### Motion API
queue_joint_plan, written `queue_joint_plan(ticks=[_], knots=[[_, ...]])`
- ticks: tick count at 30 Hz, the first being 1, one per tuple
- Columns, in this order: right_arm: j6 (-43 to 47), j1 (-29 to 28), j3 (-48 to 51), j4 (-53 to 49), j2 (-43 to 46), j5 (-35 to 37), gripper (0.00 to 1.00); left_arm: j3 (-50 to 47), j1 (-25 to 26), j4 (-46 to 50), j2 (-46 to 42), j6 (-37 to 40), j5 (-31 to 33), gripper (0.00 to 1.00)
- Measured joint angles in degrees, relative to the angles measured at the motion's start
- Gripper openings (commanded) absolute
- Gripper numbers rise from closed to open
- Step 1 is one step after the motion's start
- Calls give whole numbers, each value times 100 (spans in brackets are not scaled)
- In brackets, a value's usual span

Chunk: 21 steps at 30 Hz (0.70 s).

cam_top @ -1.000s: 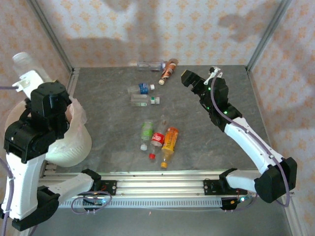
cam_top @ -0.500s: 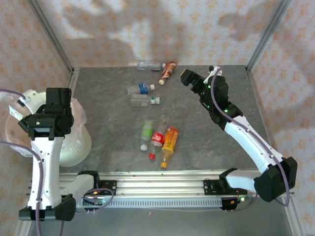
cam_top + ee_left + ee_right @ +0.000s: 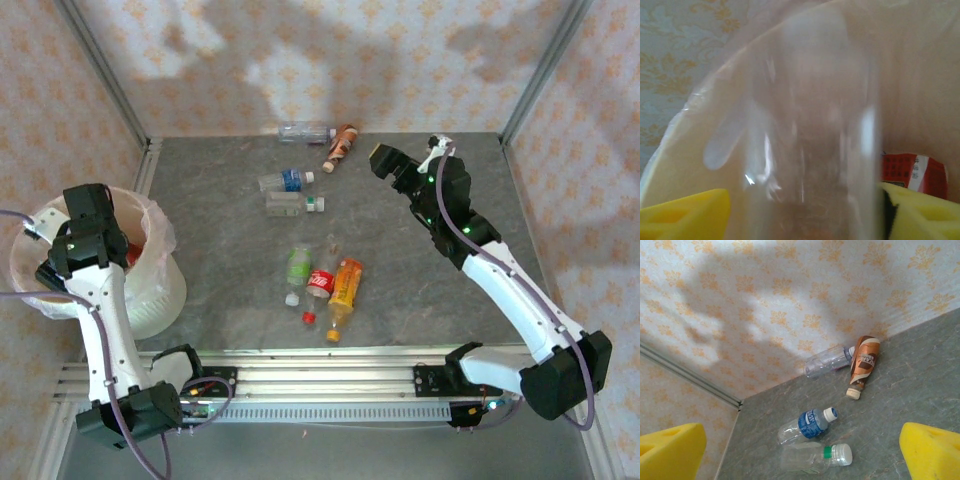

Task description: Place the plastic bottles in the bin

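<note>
My left gripper (image 3: 807,212) is opening around a clear plastic bottle (image 3: 810,125), between its yellow pads (image 3: 682,212) down inside the bin's pinkish bag (image 3: 910,75). A red-labelled bottle (image 3: 912,172) lies in the bin. From above, the left wrist (image 3: 85,232) hangs over the white bin (image 3: 160,300). My right gripper (image 3: 385,160) hovers open over the back of the table with nothing between its pads (image 3: 670,452). On the table lie a clear bottle (image 3: 305,131), a brown one (image 3: 343,145), a blue-labelled one (image 3: 285,180), a green-capped clear one (image 3: 295,203), and a green (image 3: 298,268), red (image 3: 320,283) and orange one (image 3: 345,285).
Patterned walls with metal corner posts (image 3: 535,75) enclose the grey table (image 3: 230,260). An aluminium rail (image 3: 320,365) runs along the near edge. The right wrist view looks at the back-wall bottles: clear (image 3: 827,362), brown (image 3: 864,362), blue-labelled (image 3: 807,424), green-capped (image 3: 815,457).
The left arm swung down from holding the clear bottle high above the bin to lowering it inside the bag. The right arm shifted only slightly.
</note>
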<state>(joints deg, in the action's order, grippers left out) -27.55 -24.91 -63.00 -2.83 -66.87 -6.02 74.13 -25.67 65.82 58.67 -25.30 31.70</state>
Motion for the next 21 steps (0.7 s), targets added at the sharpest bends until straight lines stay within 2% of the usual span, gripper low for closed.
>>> queue_joint_plan(ticks=[4,7,12,16,18,21], knots=[[-2,0,0,-22,-4,-15,99,240,0,13,81,-24,-166,100],[-7,0,0,-26,-20,-52,99,404,0,15,68,-11,-352,100],[-28,0,0,-22,-166,-94,99,715,0,28,-101,-11,-1075,100],[-17,0,0,-17,-457,-221,99,885,-33,-177,-407,-57,-2459,100],[-26,-2,2,11,-614,-306,99,881,22,-455,-577,-216,-3521,100],[-57,-2,4,90,-883,-444,99,833,442,-920,-730,-476,-4483,100]])
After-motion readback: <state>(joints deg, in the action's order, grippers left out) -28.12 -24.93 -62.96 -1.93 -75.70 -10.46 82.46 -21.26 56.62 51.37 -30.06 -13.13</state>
